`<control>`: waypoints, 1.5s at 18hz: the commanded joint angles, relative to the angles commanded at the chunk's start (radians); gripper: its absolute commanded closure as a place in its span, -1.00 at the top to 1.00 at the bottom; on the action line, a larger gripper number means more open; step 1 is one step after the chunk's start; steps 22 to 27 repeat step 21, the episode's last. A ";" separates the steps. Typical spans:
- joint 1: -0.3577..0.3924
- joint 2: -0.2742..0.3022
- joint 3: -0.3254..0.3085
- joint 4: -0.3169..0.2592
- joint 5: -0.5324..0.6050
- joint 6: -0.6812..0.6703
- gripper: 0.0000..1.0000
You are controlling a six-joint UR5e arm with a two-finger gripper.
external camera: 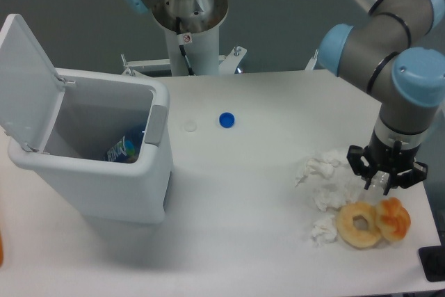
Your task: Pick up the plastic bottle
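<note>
My gripper points straight down at the right side of the table, well above the surface and the doughnuts. Its dark fingers are closed on the plastic bottle. A small clear piece of the plastic bottle shows between them; the rest of the bottle is hidden under the gripper. The fingers stand on either side of the bottle and hold it.
A glazed doughnut and an orange doughnut lie just in front of the gripper. White tissue wads lie to its left. A blue cap and a clear lid sit mid-table. An open white bin stands at left.
</note>
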State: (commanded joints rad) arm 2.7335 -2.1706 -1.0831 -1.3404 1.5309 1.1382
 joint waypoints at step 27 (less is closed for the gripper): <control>-0.005 0.017 -0.029 -0.002 0.017 0.003 -1.00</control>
